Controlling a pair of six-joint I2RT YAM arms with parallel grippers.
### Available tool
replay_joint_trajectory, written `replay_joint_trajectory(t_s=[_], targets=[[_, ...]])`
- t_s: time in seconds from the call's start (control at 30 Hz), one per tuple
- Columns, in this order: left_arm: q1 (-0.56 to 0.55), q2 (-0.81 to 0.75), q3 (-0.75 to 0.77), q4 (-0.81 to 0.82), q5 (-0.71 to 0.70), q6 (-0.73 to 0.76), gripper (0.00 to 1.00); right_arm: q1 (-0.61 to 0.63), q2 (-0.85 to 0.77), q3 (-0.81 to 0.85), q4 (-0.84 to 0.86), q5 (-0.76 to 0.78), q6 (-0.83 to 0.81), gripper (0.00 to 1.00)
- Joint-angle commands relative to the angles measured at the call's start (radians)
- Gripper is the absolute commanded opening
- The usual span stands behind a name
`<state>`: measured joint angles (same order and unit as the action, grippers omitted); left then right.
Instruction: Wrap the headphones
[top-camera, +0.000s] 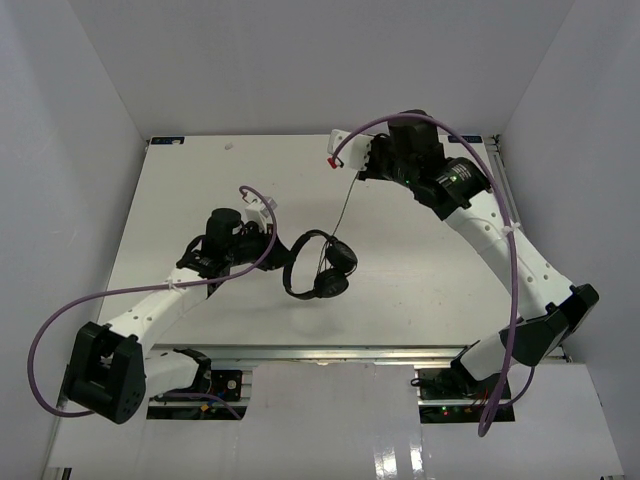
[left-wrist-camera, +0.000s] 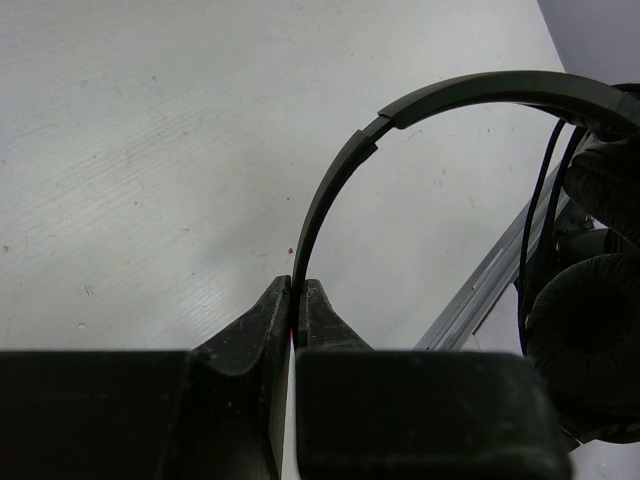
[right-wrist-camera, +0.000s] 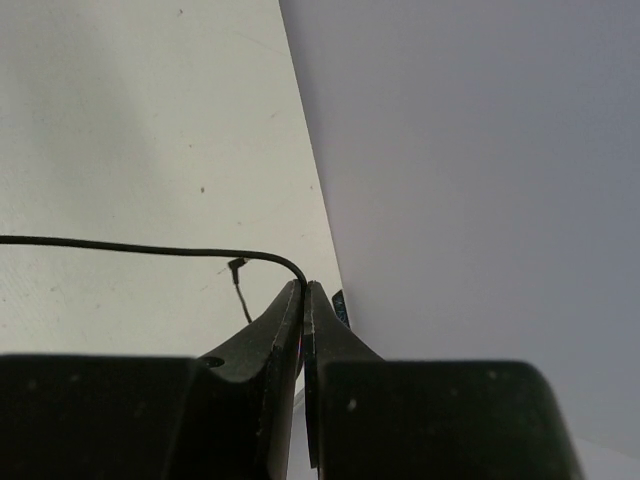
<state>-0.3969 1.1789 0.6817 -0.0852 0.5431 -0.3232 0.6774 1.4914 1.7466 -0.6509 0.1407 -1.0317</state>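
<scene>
Headband tight in left gripper

Left wrist view: ear cups cut off at right edge; headband middle buried between left jaws. Right wrist view: cord exits left edge, gripped stretch hidden inside right jaws. Top view: cord too thin to trace fully.

**Matt black above a speckled white bench**

The bench is a white, matt sheet, faintly grained and speckled with small dark marks. Held above it, the headphones have a smooth, semi-matt black plastic headband and ear cups padded in coarse black foam. Their cord is thin, smooth and black. Along the bench's near edge runs a dull metal rail. The left gripper and right gripper look like dull black plastic.
</scene>
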Motion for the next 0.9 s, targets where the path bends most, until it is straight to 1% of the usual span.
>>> replay_joint_trajectory(t_s=[0.0,0.23,0.37,0.5,0.63,0.7,0.87], targets=[[-0.003,-0.063,-0.01,0.012,0.065,-0.019,0.0,-0.066,-0.026,0.011,0.012,-0.062,0.119,0.08],[-0.003,-0.103,-0.005,0.008,0.103,-0.044,0.0,-0.133,-0.051,-0.04,-0.02,-0.132,0.168,0.08],[-0.003,-0.128,0.036,-0.003,0.163,-0.066,0.0,-0.144,-0.064,-0.09,-0.041,-0.197,0.187,0.08],[-0.003,-0.157,0.082,-0.027,0.201,-0.085,0.0,-0.16,-0.055,-0.098,-0.052,-0.256,0.208,0.08],[-0.003,-0.172,0.138,-0.04,0.205,-0.116,0.0,-0.183,-0.045,-0.102,-0.081,-0.37,0.234,0.08],[-0.003,-0.177,0.167,-0.053,0.188,-0.129,0.0,-0.2,-0.051,-0.12,-0.098,-0.467,0.239,0.08],[-0.003,-0.183,0.249,-0.079,0.123,-0.152,0.0,-0.237,-0.08,-0.18,-0.096,-0.629,0.264,0.08]])
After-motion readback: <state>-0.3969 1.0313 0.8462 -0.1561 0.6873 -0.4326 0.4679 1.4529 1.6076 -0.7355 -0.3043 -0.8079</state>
